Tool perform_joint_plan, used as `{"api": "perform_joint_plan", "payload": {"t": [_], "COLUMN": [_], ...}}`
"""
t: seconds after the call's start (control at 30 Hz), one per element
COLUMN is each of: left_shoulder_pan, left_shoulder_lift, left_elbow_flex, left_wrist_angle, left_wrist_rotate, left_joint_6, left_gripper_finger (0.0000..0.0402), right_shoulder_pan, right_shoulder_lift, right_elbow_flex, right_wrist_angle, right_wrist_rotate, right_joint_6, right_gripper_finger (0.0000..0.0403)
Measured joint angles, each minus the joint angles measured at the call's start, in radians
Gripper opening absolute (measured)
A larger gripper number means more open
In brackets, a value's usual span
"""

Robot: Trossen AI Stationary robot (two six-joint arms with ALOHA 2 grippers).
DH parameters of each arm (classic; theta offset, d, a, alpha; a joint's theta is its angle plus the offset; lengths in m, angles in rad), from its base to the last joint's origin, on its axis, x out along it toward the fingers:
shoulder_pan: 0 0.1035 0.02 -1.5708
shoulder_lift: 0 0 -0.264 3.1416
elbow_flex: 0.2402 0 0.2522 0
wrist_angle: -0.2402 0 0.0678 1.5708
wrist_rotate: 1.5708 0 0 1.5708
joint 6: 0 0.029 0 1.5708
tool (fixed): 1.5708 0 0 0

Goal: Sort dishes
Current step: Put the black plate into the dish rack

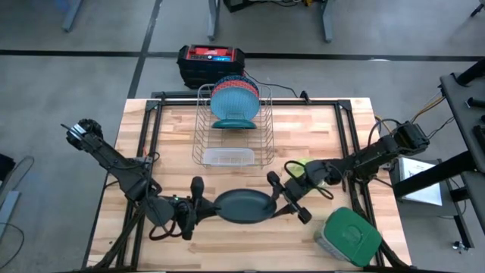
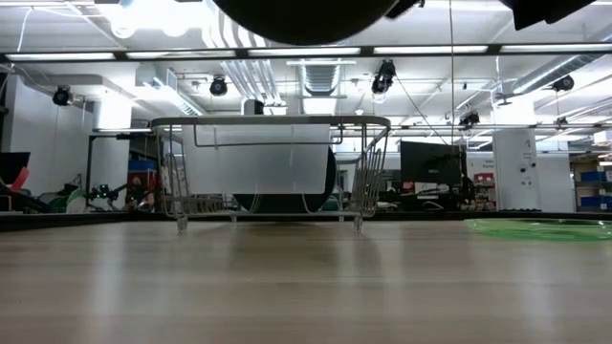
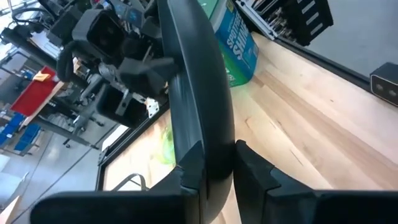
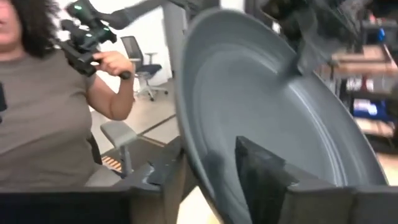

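A dark green plate [image 1: 244, 206] is up in the air over the table's near middle, between my two grippers; the low view shows its underside [image 2: 301, 19] high above the tabletop. My left gripper [image 1: 198, 205] is shut on its left rim. My right gripper [image 1: 284, 199] is opening on its right rim. Red-patterned and blue plates [image 1: 235, 98] stand on edge in the silver wire rack [image 1: 233, 125] at the far middle. A flat neon-green dish [image 1: 303, 168] sits on the table by my right arm. My left gripper pinches the plate's left rim [image 3: 205, 168] between its two fingers, one on each face, coming level from the table's left. The plate is lifted clear of the table and tilted. My right gripper is letting go of the opposite rim from the table's right, one finger on the plate's hollow face [image 4: 261, 168] and the other finger [image 4: 161, 177] behind it. The plate is clear of the table.
A grey container with a green lid [image 1: 348, 236] stands at the near right corner. A clear tray [image 1: 227, 157] lies in the rack's near end. A black and red box [image 1: 211, 62] sits beyond the far edge. A person [image 4: 50, 112] stands beyond the table.
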Motion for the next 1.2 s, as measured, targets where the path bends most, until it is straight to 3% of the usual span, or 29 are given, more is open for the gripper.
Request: {"api": "perform_joint_plan", "payload": {"t": [0.4,0.6,0.73,0.9,1.1,1.2], "left_shoulder_pan": [0.000,-0.042,-0.079,-0.103,-0.110,-0.110], "left_shoulder_lift": [0.001,0.000,0.000,0.045,0.164,0.261], "left_elbow_flex": [0.008,0.059,0.108,0.168,0.249,0.301], "left_wrist_angle": [-0.062,-0.286,-0.447,-0.581,-0.733,-0.801], "left_wrist_rotate": [-0.018,-0.043,-0.122,-0.237,-0.299,-0.395], "left_joint_6": [-0.002,-0.026,-0.090,-0.026,-0.026,-0.060], "left_gripper_finger": [0.0037,0.0037,0.0034,0.0020,0.0004,0.0002], "right_shoulder_pan": [-0.015,-0.015,-0.016,-0.043,-0.061,-0.064], "right_shoulder_lift": [-0.042,-0.107,-0.147,-0.159,-0.159,-0.160], "right_elbow_flex": [0.002,0.000,-0.002,-0.004,-0.004,-0.004], "right_wrist_angle": [-0.145,-0.264,-0.340,-0.406,-0.366,-0.279], "right_wrist_rotate": [0.010,0.054,0.135,0.333,0.344,0.370], "right_joint_6": [0.084,0.105,0.159,0.389,0.540,0.542], "right_gripper_finger": [0.0240,0.0269,0.0274,0.0258,0.0236,0.0232]}}
